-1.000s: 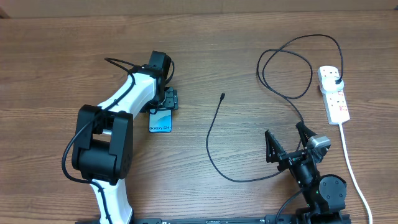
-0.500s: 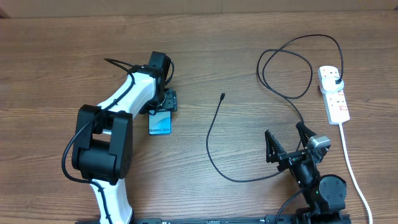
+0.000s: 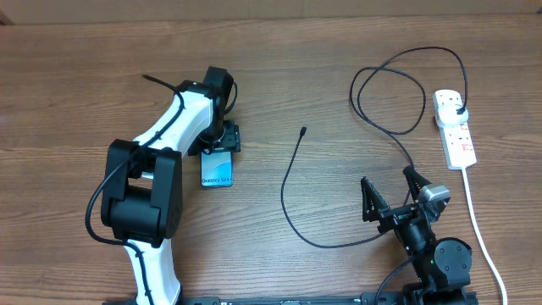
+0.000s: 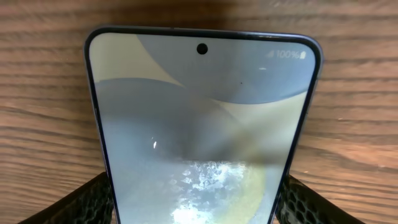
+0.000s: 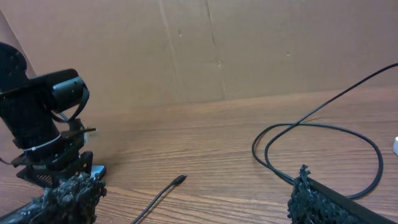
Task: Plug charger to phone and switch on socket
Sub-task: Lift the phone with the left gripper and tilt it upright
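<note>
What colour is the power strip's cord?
The cord is white; overhead view shows it best.

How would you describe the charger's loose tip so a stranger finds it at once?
On the wooden table, look between the phone and the white socket. A thin black cable curves there; its tip is the free end on bare wood, unlike the plug seated in the socket.
</note>
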Motion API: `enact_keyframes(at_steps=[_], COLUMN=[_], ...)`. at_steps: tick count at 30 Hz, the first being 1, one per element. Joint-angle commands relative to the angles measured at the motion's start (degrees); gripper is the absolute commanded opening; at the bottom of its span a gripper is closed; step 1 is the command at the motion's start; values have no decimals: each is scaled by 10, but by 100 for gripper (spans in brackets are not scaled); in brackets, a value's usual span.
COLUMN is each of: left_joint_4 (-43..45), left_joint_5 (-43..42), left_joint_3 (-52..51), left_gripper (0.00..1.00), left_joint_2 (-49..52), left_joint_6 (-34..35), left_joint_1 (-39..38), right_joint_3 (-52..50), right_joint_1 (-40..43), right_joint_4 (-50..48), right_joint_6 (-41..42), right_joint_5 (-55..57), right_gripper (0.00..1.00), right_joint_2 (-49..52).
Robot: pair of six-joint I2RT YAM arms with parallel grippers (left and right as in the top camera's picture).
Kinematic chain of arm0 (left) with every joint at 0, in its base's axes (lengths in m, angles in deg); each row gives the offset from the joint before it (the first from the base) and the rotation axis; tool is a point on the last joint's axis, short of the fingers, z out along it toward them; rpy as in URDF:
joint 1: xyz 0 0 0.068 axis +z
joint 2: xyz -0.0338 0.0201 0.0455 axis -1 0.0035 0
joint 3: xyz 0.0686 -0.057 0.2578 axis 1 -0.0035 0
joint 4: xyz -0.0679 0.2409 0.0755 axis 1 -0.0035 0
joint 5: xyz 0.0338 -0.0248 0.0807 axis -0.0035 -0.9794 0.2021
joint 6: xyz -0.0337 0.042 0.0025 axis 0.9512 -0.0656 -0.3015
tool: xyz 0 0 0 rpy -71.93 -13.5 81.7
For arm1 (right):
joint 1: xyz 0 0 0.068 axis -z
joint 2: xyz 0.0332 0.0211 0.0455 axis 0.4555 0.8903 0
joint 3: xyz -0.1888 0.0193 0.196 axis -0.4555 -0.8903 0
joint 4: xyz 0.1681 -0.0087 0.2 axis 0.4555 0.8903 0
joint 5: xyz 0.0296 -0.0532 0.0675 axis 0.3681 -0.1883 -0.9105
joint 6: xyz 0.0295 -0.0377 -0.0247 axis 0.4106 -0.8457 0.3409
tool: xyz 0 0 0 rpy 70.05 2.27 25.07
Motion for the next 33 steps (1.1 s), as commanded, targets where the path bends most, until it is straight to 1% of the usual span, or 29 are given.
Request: enact_keyframes(at_steps=[1, 5, 9, 17, 24, 33], left_joint_4=[-9, -27, -43, -60, -64, -70], left_joint_5=[0, -11, -46, -174, -299, -418], left_joint_3=[36, 62, 87, 113, 113, 113], left_gripper=[74, 74, 74, 73, 72, 71], left_joint_2=[3, 3, 3, 3, 3, 3], left_joint_6=[12, 19, 23, 41, 85, 139], left_joint_1=[-1, 0, 0, 0, 0, 0], right_joint_3=[-6, -6, -6, -6, -6, -6], right_joint_1=[2, 2, 2, 2, 2, 2], right_joint_4=[-3, -3, -3, -3, -3, -3], right_joint_6=[-1, -1, -1, -1, -1, -1], right_joint_5=[5, 5, 5, 5, 5, 5], right_gripper=[100, 100, 100, 100, 100, 100], right_joint_2=[-6, -6, -6, -6, -6, -6])
